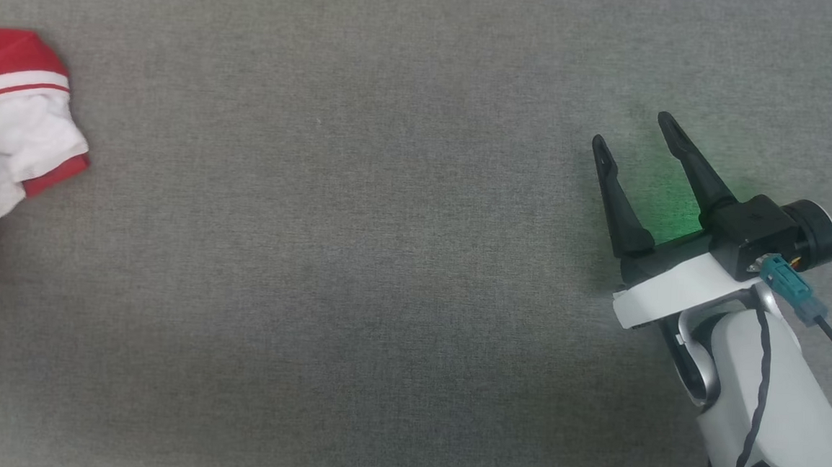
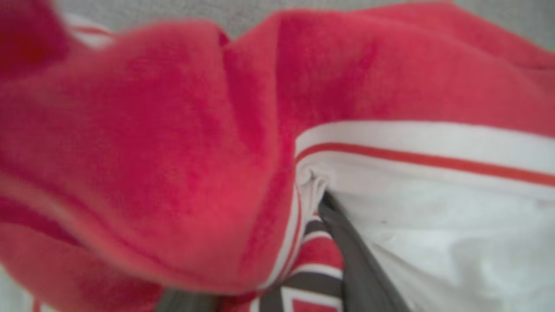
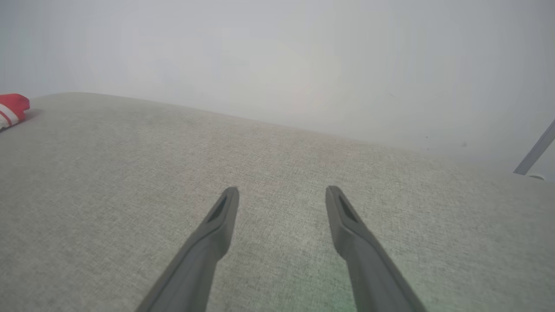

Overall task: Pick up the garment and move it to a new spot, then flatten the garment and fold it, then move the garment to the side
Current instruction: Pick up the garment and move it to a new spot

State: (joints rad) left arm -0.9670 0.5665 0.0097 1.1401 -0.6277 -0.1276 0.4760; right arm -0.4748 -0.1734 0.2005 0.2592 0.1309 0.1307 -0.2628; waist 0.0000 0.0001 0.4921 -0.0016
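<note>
The garment (image 1: 19, 115) lies bunched in a red and white heap at the far left edge of the grey cloth surface (image 1: 357, 259). In the left wrist view the garment (image 2: 173, 130) is pressed right up against the camera, red folds on the left and a white sleeve with a red stripe on the right. My left gripper (image 2: 277, 203) is buried in it: one dark finger (image 2: 360, 268) shows between the folds, while red cloth hides the other. My right gripper (image 1: 632, 130) hovers open and empty over bare surface at the right, far from the garment (image 3: 11, 108).
The grey cloth surface (image 3: 277, 164) stretches wide between the garment and my right gripper (image 3: 282, 190). Its far edge meets a pale wall (image 3: 277, 65). A thin grey bar (image 3: 535, 151) leans at the far right.
</note>
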